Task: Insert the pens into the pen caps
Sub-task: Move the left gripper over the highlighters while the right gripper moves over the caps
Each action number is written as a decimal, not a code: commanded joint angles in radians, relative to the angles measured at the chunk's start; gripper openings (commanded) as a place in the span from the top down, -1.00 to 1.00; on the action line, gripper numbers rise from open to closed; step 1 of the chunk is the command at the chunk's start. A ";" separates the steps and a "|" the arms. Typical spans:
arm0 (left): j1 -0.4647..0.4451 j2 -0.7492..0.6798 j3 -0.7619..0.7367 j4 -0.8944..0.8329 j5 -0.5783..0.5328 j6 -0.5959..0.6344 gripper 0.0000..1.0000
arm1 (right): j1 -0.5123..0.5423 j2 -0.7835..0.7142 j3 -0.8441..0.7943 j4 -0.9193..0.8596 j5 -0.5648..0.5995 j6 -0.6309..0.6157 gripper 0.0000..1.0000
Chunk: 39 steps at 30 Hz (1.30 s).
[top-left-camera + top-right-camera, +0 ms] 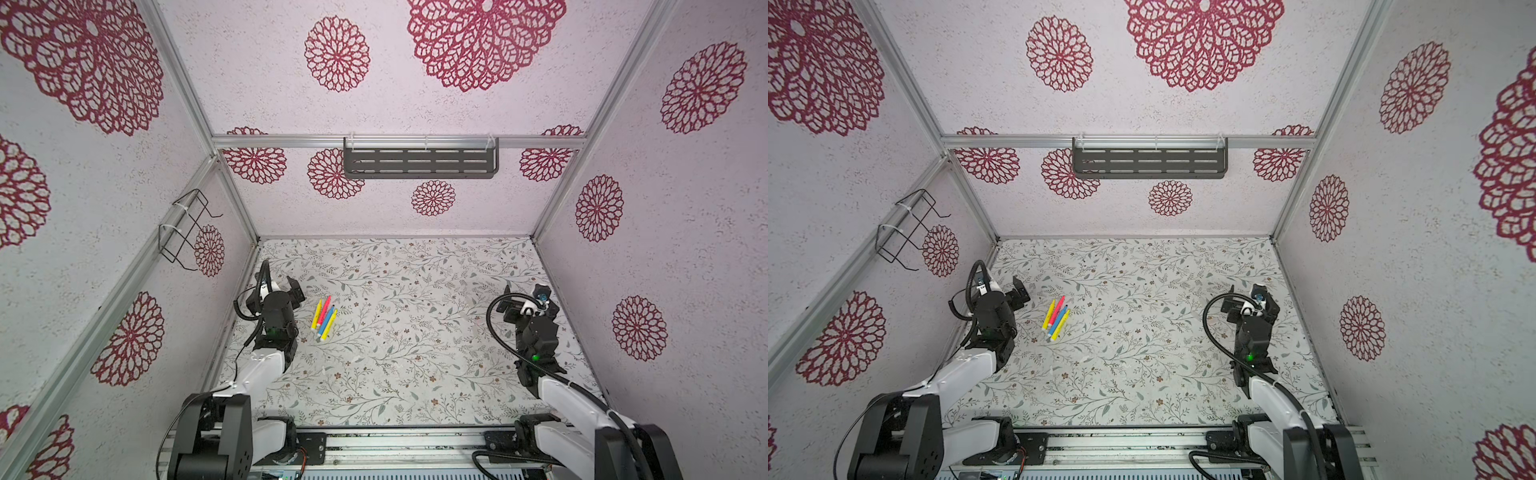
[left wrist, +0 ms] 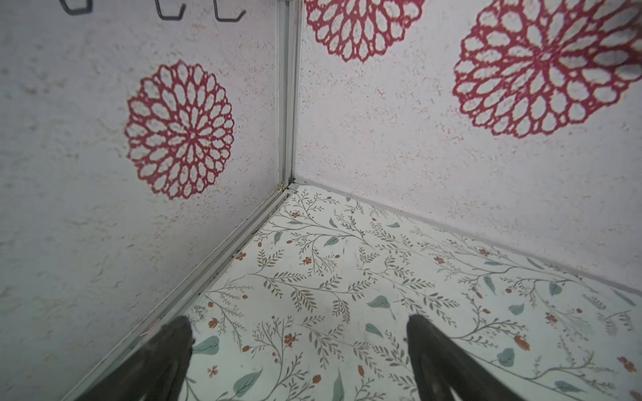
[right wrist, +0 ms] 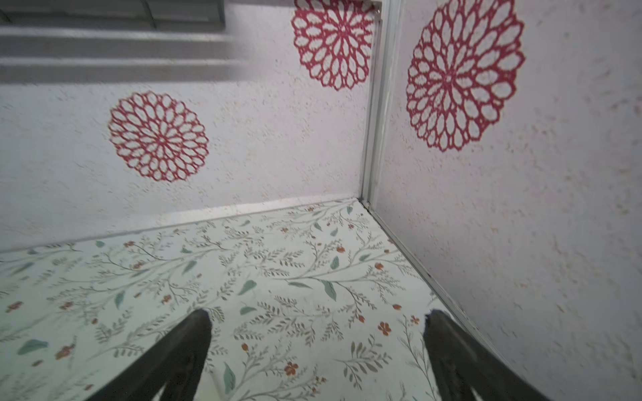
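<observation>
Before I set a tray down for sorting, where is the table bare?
The table is bare through the middle, between the pens and the right gripper, and along the back wall. Crowded only beside the left gripper, where the pens lie bunched.

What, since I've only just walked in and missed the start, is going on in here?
Nothing is being handled yet. A small bunch of yellow, pink and blue pens lies on the floral table, close to the left gripper but not touching it. The left gripper and the right gripper are both open and empty, with only bare table between their fingers. Loose caps cannot be made out.
</observation>
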 commanded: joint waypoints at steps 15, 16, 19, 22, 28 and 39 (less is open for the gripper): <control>-0.203 0.055 0.369 -0.898 0.367 -0.248 -0.83 | 0.002 -0.147 0.193 -0.829 -0.440 0.476 -0.98; -0.213 0.067 0.374 -0.926 0.376 -0.256 -0.80 | 0.014 -0.122 0.217 -0.880 -0.437 0.460 -0.98; -0.235 0.088 0.372 -0.962 0.411 -0.263 -0.75 | 0.074 -0.067 0.252 -0.965 -0.407 0.423 -0.98; -0.247 0.092 0.353 -0.957 0.433 -0.267 -0.73 | 0.154 -0.034 0.268 -1.017 -0.308 0.430 -0.98; -0.253 0.082 0.325 -0.958 0.460 -0.280 -0.65 | 0.206 -0.039 0.232 -1.017 -0.251 0.483 -0.98; -0.260 0.050 0.269 -0.954 0.483 -0.313 -0.57 | 0.220 -0.043 0.216 -1.068 -0.221 0.514 -0.98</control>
